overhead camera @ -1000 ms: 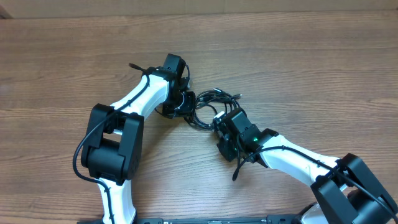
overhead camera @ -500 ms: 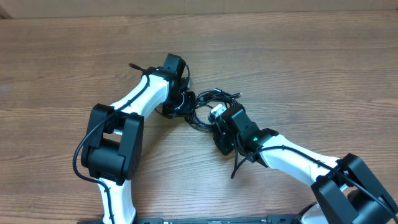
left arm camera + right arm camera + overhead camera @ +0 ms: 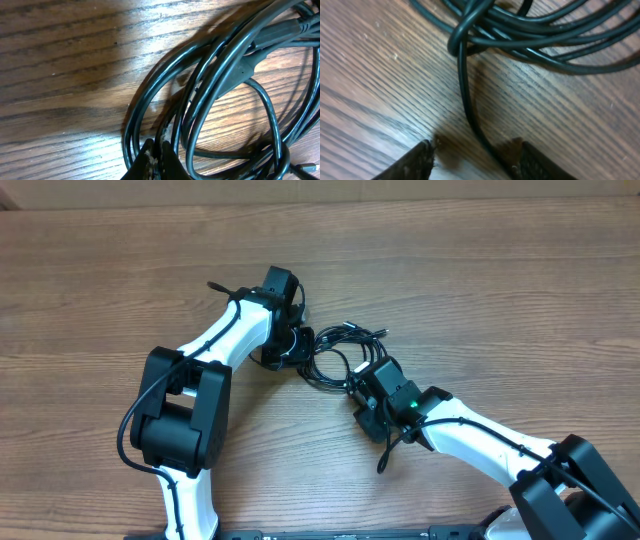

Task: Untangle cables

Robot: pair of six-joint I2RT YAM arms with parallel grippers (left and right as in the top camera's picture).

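The cables (image 3: 338,348) lie as a bundle of thin black loops on the wooden table between my two arms. In the left wrist view the loops of the cables (image 3: 220,85) spread out ahead, and my left gripper (image 3: 157,150) is shut on one strand at their near edge. From overhead, my left gripper (image 3: 303,345) sits at the bundle's left side. My right gripper (image 3: 358,382) is at the bundle's lower right. Its jaws are open in the right wrist view (image 3: 475,147), and a single strand of the cables (image 3: 465,90) runs loose between the fingers, close to the right finger (image 3: 535,162).
The wooden table (image 3: 500,290) stretches to a back edge at the top of the overhead view. The left arm's black elbow housing (image 3: 180,415) and the right arm's white link (image 3: 480,445) lie low over the near part of the table.
My right gripper has opened, let go of the strand, and drawn back a little toward the lower right. The left gripper has stayed shut in place on the bundle.
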